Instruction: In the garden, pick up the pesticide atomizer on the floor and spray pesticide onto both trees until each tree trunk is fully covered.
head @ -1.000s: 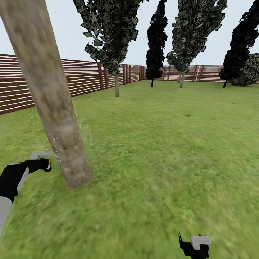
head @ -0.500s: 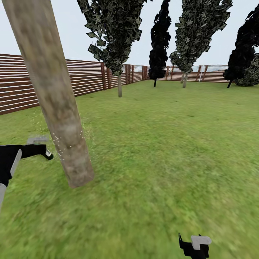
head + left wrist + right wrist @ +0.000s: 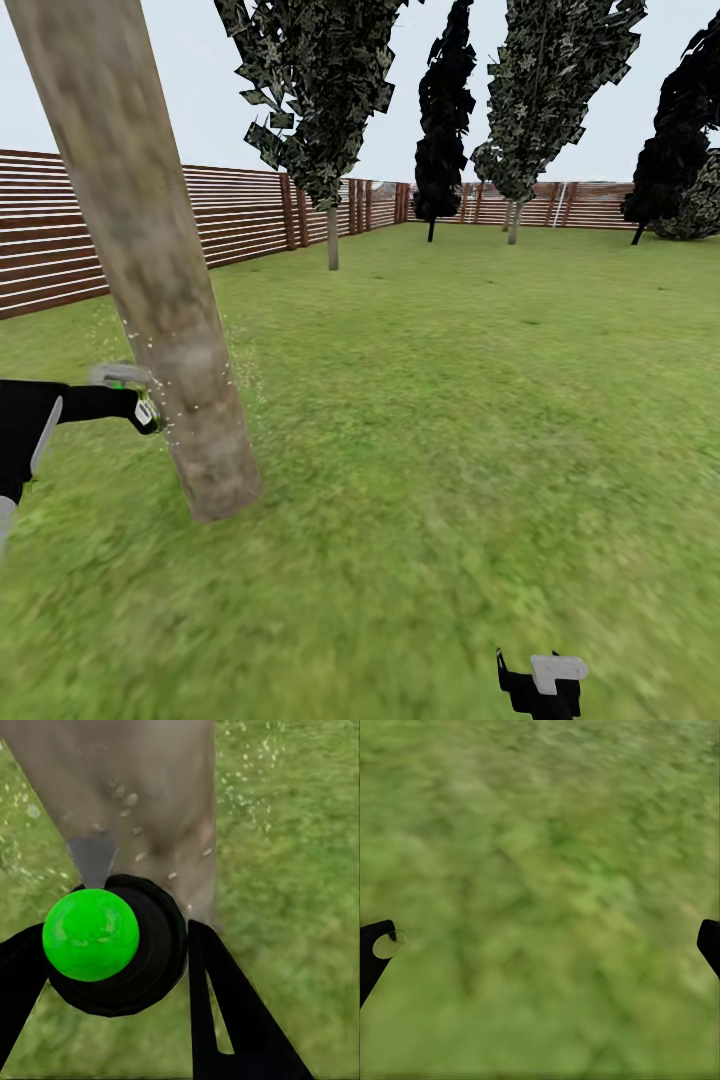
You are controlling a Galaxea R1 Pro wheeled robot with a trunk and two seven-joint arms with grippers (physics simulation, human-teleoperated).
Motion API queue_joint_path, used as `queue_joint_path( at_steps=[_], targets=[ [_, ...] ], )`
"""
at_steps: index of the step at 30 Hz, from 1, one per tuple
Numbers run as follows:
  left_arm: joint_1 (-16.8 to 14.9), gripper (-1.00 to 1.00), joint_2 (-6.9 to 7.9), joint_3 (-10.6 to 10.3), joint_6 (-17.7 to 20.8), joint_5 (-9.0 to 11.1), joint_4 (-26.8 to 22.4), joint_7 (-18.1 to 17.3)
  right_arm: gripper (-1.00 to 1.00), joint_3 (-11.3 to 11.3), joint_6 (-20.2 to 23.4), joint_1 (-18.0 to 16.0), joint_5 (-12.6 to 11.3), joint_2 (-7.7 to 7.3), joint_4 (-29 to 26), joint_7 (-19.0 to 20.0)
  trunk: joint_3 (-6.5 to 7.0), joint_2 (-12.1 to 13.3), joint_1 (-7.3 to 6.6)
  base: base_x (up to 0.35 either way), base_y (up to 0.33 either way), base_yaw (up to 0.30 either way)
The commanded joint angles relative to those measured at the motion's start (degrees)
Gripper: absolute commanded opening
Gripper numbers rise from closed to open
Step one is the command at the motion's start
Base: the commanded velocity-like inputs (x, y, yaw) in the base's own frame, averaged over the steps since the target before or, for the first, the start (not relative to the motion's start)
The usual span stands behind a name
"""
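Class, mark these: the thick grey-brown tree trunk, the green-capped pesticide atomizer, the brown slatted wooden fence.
Thick grey-brown tree trunk (image 3: 150, 260), head view, mid-column.
Green-capped pesticide atomizer (image 3: 91, 934), left wrist view, green cap.
Brown slatted wooden fence (image 3: 230, 215), head view, slats.

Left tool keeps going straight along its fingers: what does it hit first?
Most likely the tree trunk. The left tool holds the atomizer, whose nozzle aims at the trunk just ahead; how far apart they are is unclear.

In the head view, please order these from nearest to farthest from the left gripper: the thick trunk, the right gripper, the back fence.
1. Thick trunk: right beside the left gripper, at the view's left.
2. Right gripper: low at the bottom edge, right of centre.
3. Back fence: far across the lawn.
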Motion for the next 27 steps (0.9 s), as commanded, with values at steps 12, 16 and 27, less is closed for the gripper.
queue_joint_path(
  at_steps=[12, 16, 27],
  targets=[
    [0.11, -1.00, 1.34, 0.40, 0.90, 0.33, 0.34, 0.50, 1.00, 0.00, 0.00, 0.00, 0.00, 0.00, 0.00, 0.03, 0.00, 0.00, 0.00, 0.097, -0.143, 0.000],
    [0.11, -1.00, 1.36, 0.40, 0.91, 0.31, 0.37, 0.50, 1.00, 0.00, 0.00, 0.00, 0.00, 0.00, 0.00, 0.03, 0.00, 0.00, 0.00, 0.000, -0.274, 0.000],
    [2.88, -1.00, 3.89, 0.51, 0.20, 0.35, 5.70, 2.24, 1.00, 0.00, 0.00, 0.00, 0.00, 0.00, 0.00, 0.03, 0.00, 0.00, 0.00, 0.000, -0.274, 0.075]
  ],
)
